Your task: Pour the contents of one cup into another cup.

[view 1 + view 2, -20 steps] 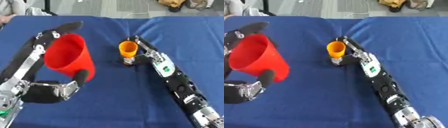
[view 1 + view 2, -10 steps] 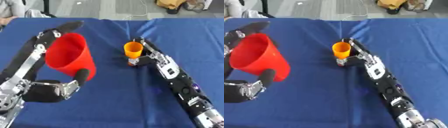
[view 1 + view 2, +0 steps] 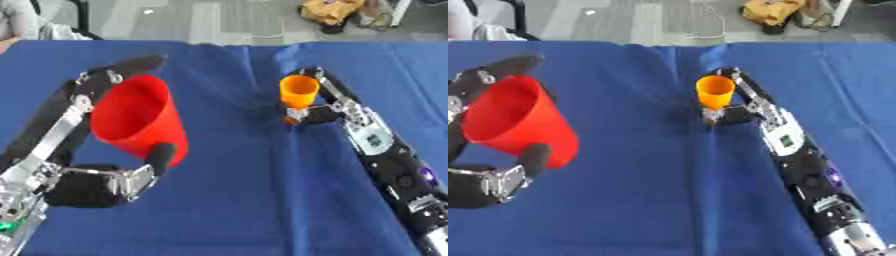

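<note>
A large red cup point(image 3: 137, 120) is held up off the blue table at the left, tilted with its mouth toward the upper left. My left hand point(image 3: 98, 180) is shut on it, thumb across its lower side and fingers point(image 3: 122, 67) over its rim. A small orange cup point(image 3: 298, 92) is held upright just above the table, right of the middle. My right hand point(image 3: 330, 107) is shut on the orange cup, its fingers along the right side and the thumb at its base. Nothing shows inside either cup.
The blue cloth point(image 3: 245, 200) covers the table. Beyond its far edge lies grey floor with a yellow-brown bag point(image 3: 331, 11) and a white cable point(image 3: 254, 37). A person's sleeve point(image 3: 22, 22) shows at the far left corner.
The right hand has carried the orange cup a little right and up. The left hand still holds the red cup in the same pose. The camera has shifted slightly.
</note>
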